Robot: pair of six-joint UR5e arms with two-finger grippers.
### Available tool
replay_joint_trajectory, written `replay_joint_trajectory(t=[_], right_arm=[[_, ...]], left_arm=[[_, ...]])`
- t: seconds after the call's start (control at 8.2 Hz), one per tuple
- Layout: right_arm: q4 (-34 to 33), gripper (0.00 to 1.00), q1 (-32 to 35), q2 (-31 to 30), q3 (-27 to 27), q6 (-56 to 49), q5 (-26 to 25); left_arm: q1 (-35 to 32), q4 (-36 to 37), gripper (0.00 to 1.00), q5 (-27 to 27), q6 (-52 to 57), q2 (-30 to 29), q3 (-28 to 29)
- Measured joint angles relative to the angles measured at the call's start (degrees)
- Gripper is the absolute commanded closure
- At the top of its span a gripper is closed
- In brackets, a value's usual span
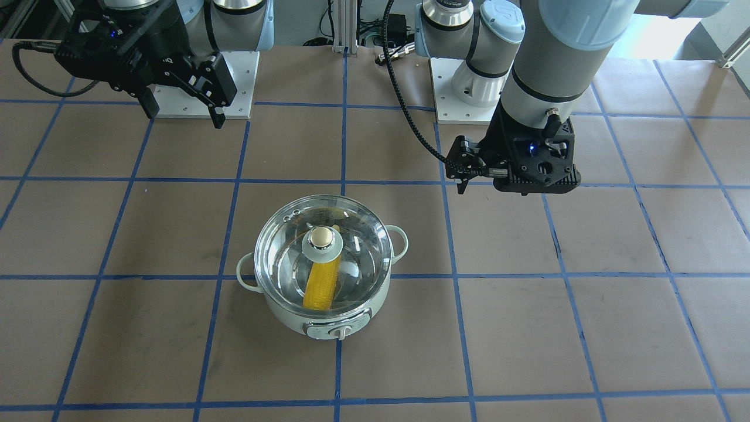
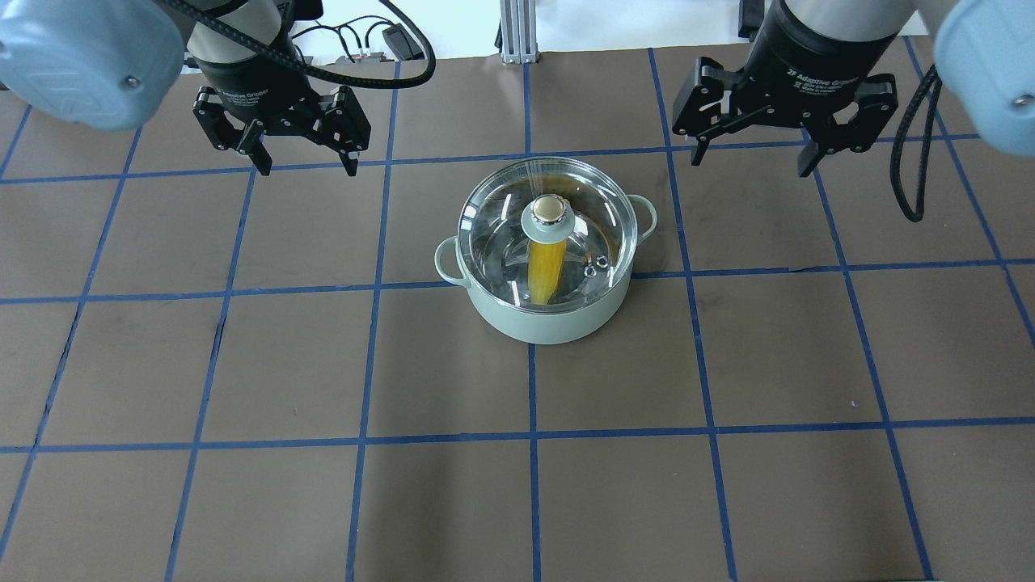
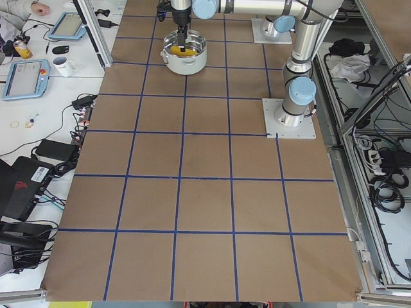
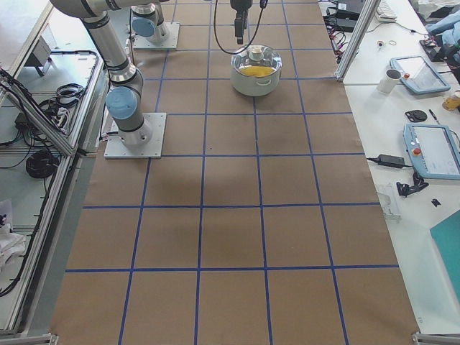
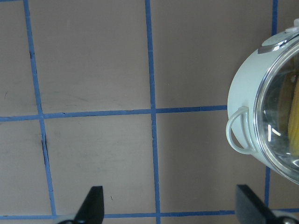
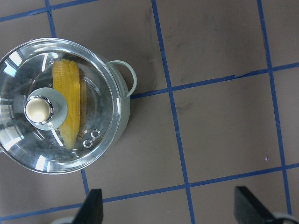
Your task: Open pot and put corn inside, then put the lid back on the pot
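The pale mint-green pot (image 2: pixel 558 319) stands mid-table with the clear glass lid (image 2: pixel 493 218) seated on it, gold-beige knob (image 2: pixel 548 208) at the centre. The yellow corn (image 2: pixel 547 271) lies inside under the lid, also seen in the front view (image 1: pixel 322 284) and the right wrist view (image 6: pixel 65 93). My left gripper (image 2: pixel 303 166) is open and empty, raised off to the pot's left. My right gripper (image 2: pixel 752 162) is open and empty, raised off to the pot's right. Neither touches the pot (image 1: pixel 281 310).
The table is brown paper with a blue tape grid (image 2: pixel 530 436). The two arm base plates (image 1: pixel 234 88) (image 1: pixel 463 99) sit at the robot's edge. Side tables with tablets, cables and a mug (image 3: pixel 63 64) stand beyond the table's far edge.
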Motion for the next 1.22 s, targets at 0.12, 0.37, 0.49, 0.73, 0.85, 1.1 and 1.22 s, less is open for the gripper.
replay_joint_trajectory(t=[0.12, 0.37, 0.49, 0.73, 0.85, 1.1, 1.22], right_arm=[[0.3, 0.00, -0.5, -0.3, 0.1, -1.2, 0.0], [0.3, 0.00, -0.7, -0.4, 0.1, -1.9, -0.1], [0.3, 0.00, -0.8, -0.4, 0.2, -2.1, -0.1], [-0.1, 0.00, -1.0, -0.3, 0.2, -2.5, -0.1], [-0.5, 0.00, -1.1, -0.3, 0.2, -3.1, -0.1], [-0.9, 0.00, -1.2, -0.3, 0.2, -3.7, 0.0], [-1.0, 0.00, -1.4, -0.3, 0.2, -3.8, 0.0]], left_arm=[[0.0, 0.0, 0.00, 0.1, 0.0, 0.0, 0.0], [0.0, 0.1, 0.00, 0.1, 0.0, 0.0, 0.0], [0.0, 0.1, 0.00, 0.0, 0.0, 0.0, 0.0], [0.0, 0.0, 0.00, 0.1, 0.0, 0.0, 0.0], [0.0, 0.0, 0.00, -0.1, 0.1, 0.0, 0.0], [0.0, 0.0, 0.00, -0.3, 0.1, 0.0, 0.1], [0.0, 0.0, 0.00, -0.3, 0.1, 0.1, 0.1]])
